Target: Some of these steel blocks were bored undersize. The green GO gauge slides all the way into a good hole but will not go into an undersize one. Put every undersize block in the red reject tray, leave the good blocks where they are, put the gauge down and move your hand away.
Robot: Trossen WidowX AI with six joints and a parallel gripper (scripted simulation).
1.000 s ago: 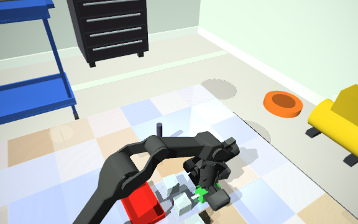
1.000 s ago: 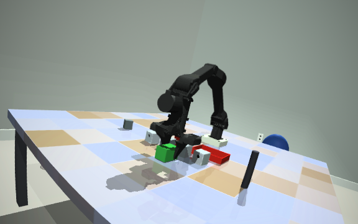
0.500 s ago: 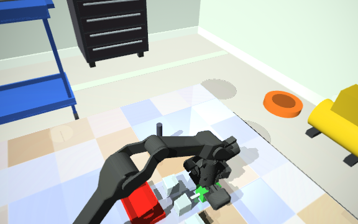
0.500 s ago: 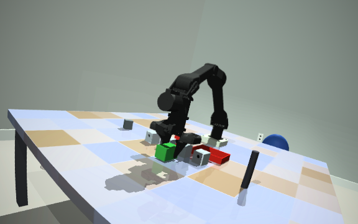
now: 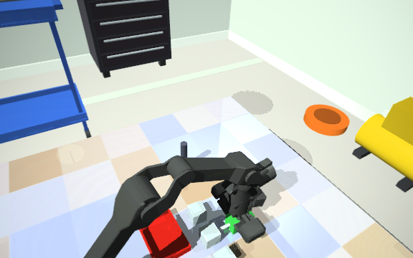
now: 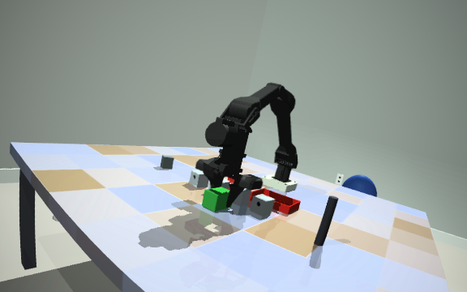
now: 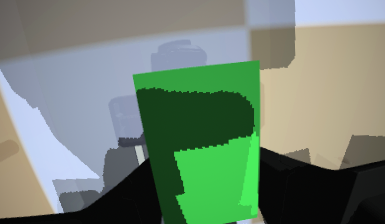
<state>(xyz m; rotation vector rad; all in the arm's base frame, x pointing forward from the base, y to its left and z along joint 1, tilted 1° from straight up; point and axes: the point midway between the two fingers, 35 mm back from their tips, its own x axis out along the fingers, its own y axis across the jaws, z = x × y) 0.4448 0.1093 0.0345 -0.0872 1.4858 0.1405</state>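
Green GO gauge (image 5: 232, 223) (image 6: 215, 199) (image 7: 208, 115), one: gripped by its block-shaped handle, your fingers (image 5: 240, 216) (image 6: 224, 196) closed on either side, presumably to leave the pin free for probing. Pin (image 5: 225, 226), pale: points to about 8 o'clock in the top view, at the middle block (image 5: 211, 236) (image 6: 241, 202); whether its tip has entered the bore, you can't fairly tell from here. Flanking blocks, two: upper block (image 5: 196, 212) (image 6: 262, 206) at 11 o'clock of the middle one, lower block (image 5: 224, 253) (image 6: 198, 179) at 5, spaced likely for separate tests. Red reject tray (image 5: 188, 248) (image 6: 292, 208): at 9 o'clock of your fingers, beyond the blocks. Gauge relative to fingers: between them, its body reaching towards 12 o'clock in the wrist view. Your likely need: a straight push along the bore.
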